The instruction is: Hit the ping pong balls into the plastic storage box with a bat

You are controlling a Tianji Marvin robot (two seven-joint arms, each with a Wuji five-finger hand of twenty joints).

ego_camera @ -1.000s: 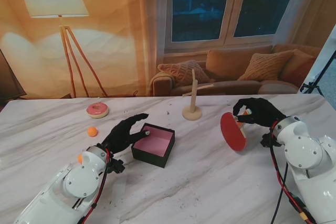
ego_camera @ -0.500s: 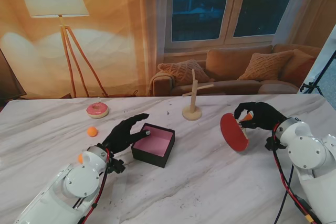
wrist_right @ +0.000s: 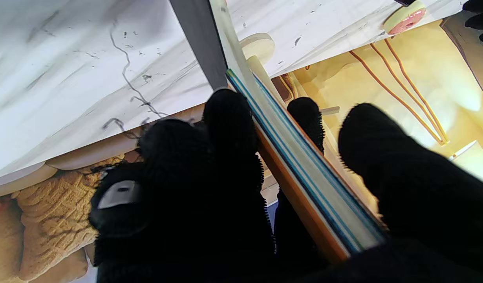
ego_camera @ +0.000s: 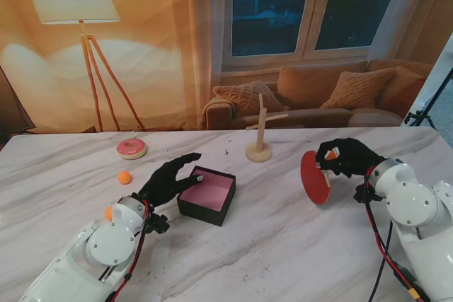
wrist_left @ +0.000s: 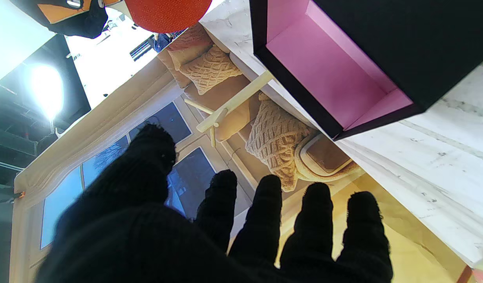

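Observation:
A black box with a pink inside sits left of the table's middle, and the left wrist view shows its pink floor. My left hand rests open just left of the box, its fingers spread and holding nothing. One orange ball lies to the left of that hand. A second orange ball peeks out beside my left forearm. On the right, my right hand is shut on the handle of a red bat, blade hanging toward the table. The handle's edge runs between the fingers.
A pink donut lies at the far left. A wooden stand with a crossbar rises behind the box, near the table's far edge. Bare marble lies between the box and the bat.
The bat's blade has turned a little more edge-on, and my right hand has moved slightly lower. The left hand, box and balls have stayed put.

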